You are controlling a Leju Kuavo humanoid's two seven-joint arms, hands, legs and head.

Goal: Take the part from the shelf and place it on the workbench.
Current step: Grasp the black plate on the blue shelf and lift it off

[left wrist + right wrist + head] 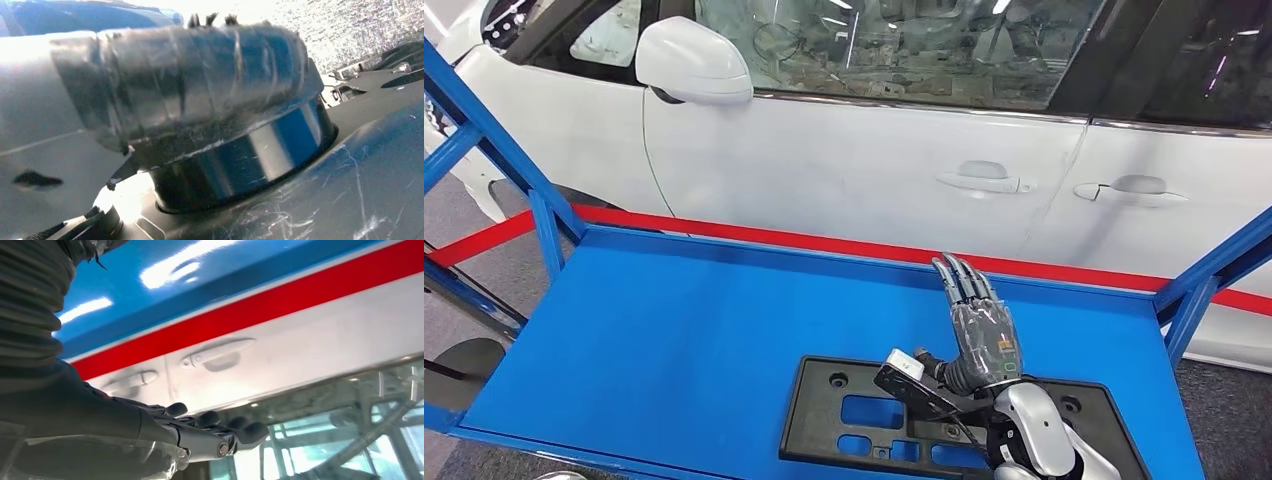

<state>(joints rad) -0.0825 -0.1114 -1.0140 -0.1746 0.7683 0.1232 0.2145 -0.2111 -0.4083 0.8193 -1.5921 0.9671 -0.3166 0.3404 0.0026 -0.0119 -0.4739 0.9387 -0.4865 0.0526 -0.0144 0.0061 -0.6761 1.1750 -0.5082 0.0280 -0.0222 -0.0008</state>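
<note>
A black plastic part (864, 415) — a flat, rectangular frame with cut-out windows — is seen lying on the blue counter (674, 340), close to its near edge and toward the right side. Its long axis is set roughly parallel to that near edge, running left to right, with its far right end passing beneath the robot's arm. The right hand (979, 335) is held flat above the part's far edge, palm down, fingers (959, 275) stretched straight and slightly spread toward the white car (844, 160) — released, nothing grasped. In the right wrist view the same fingers (207, 420) are shown extended, with the car's door handles beyond them. A broad stretch of bare blue surface is left open to the left of the part and behind it, up to the red stripe (754, 238) along the far edge. The counter is bounded by blue frame posts (544, 225) at both ends. The state of the left hand cannot be told from its blurred wrist view.
</note>
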